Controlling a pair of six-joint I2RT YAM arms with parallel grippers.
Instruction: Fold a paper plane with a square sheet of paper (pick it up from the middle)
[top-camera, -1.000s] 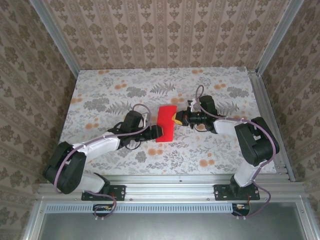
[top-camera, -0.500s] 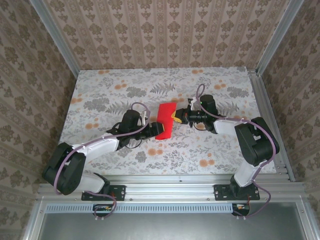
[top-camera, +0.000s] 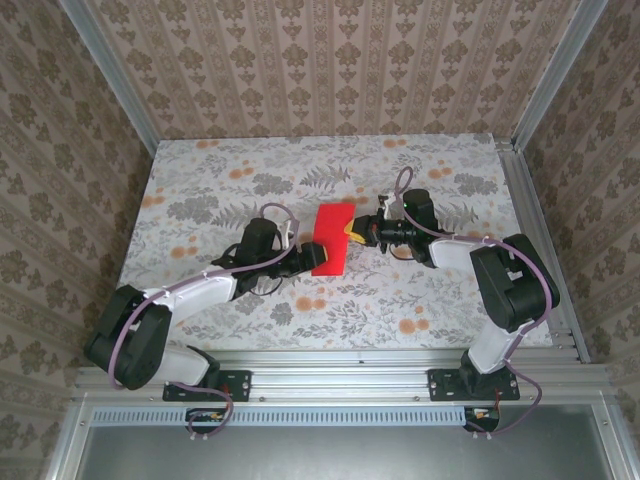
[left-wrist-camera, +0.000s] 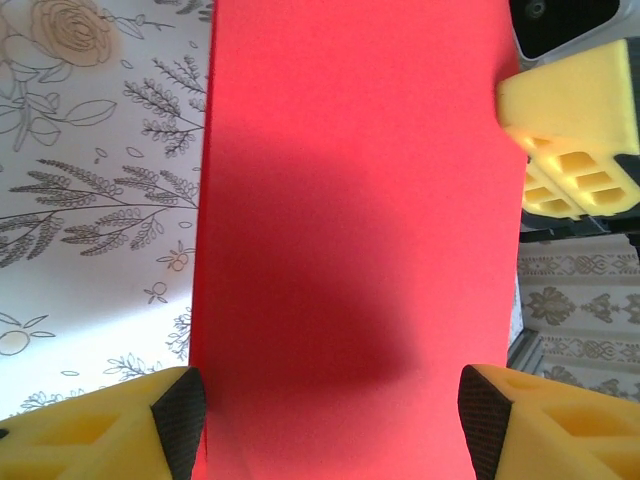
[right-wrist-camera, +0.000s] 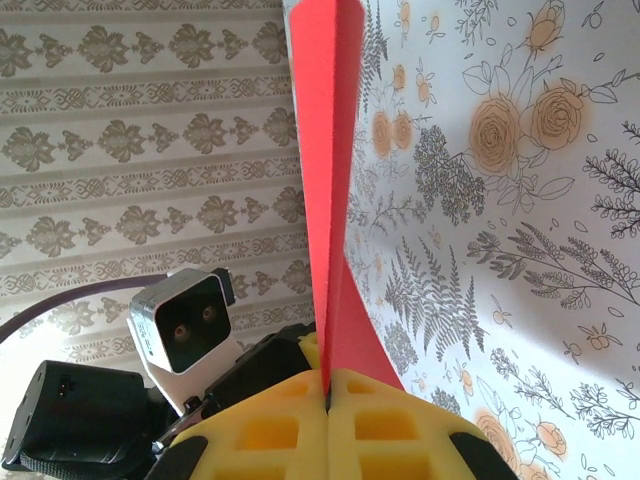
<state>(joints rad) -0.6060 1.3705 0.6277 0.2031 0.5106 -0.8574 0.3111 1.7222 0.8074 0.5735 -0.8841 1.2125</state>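
Red sheet of paper (right-wrist-camera: 322, 150) shows edge-on, pinched in my right gripper (right-wrist-camera: 328, 388). From the left wrist I see its flat face, left gripper (left-wrist-camera: 325, 415) spread wide.

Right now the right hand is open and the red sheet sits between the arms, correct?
Not quite. The right hand is shut, its yellow pads pinching the edge of the red sheet; the right wrist view shows it. The sheet does sit between the arms.

Table (top-camera: 200, 190) — pale floral print
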